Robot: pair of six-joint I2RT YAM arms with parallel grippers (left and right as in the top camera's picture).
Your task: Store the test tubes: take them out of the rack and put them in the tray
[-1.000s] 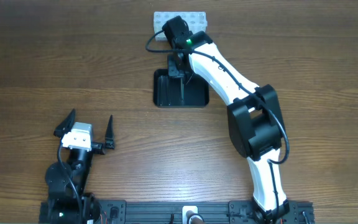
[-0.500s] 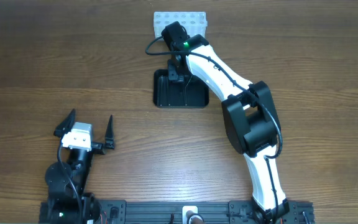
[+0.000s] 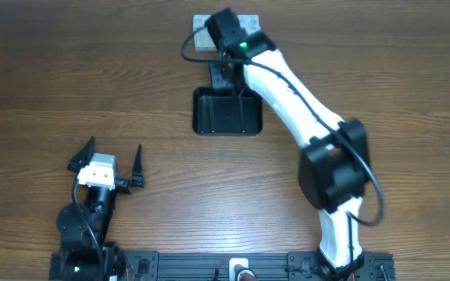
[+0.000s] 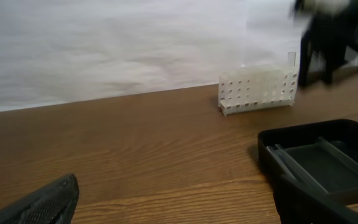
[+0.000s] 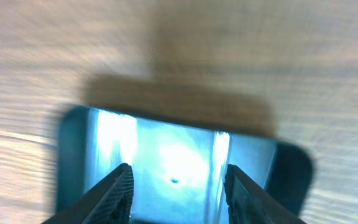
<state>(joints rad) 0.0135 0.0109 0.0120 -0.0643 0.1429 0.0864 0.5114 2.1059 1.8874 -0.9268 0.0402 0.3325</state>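
Black right fingers (image 5: pixel 179 186) are spread wide with nothing pinched between them, and the floor of the black tray (image 5: pixel 72 155) lies directly beneath. Just beyond them, past the tray's far wall, the white rack (image 4: pixel 257 90) sits on the wooden counter (image 3: pixel 381 62). The step in hand looks like going to the rack for another tube. To do it well, the fingers should be centred either side of the standing tube (image 4: pixel 291 60), come straight down, and pinch its upper part gently. They should then lift straight up until it clears its hole, since the light rack could tip or slide if dragged sideways. The left wrist view gives a side look: what appears to be one clear tube rising from the rack's end nearest the right fingers, and at least two test tubes (image 4: pixel 296 168) lying flat in the tray. From above, the right arm covers most of the rack, so tube height cannot be judged there. Well apart from all this, the left fingers (image 3: pixel 112 156) are also spread and empty, near their own arm's base.
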